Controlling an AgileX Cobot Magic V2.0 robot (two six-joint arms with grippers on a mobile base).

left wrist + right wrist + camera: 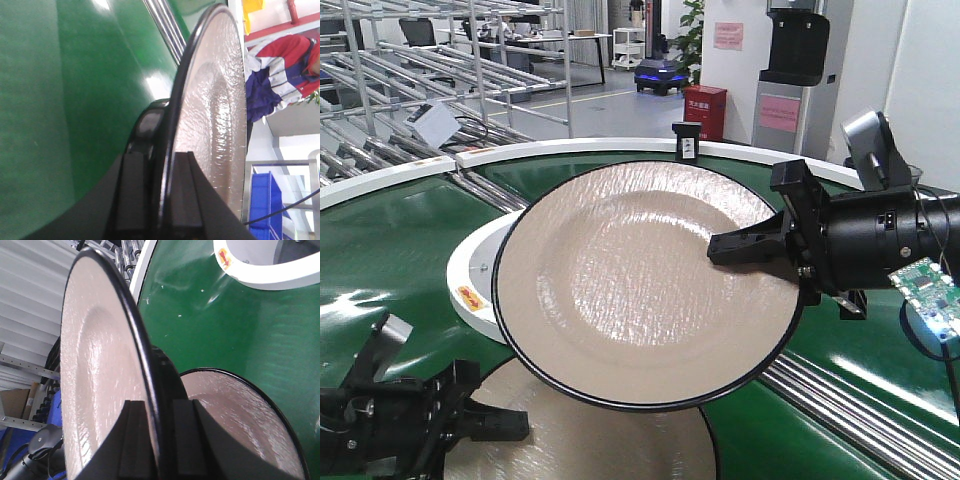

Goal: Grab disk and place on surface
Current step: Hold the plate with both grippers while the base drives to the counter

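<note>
Exterior front-facing view, disk: beige disk (640, 280) with a black rim, held in the air and tilted face toward the camera, above the green table top (390, 250); it touches nothing but the jaws.
Right gripper: the right gripper (720, 250) has its jaws clenched on the disk's right rim, one finger on the face and the other behind. The right wrist view shows the rim pinched between both fingers.
Grip quality (judgement): the hold is at the very edge, so the whole disk hangs off to one side. A glazed rim may rotate or slide in the jaws on a quick swing.
Second disk: a second disk (590, 440) lies lower, partly under the held one. The left gripper (500, 425) is at its left edge, and the left wrist view shows a rim seated between those jaws, so they appear clenched on it.
Collision risk: the two disks overlap in the front view. Lowering the held disk straight down could clip the second disk or the left gripper.
White ring: the white ring (470, 275) sits behind the disk's left edge; a sweep to the left could strike it.
Surface: the dark green glossy surface is visible in every view, so the area under the disk can be checked.
Release risk: opening the jaws while the disk is tilted would drop it onto its rim. It should be levelled and brought close first.
</note>
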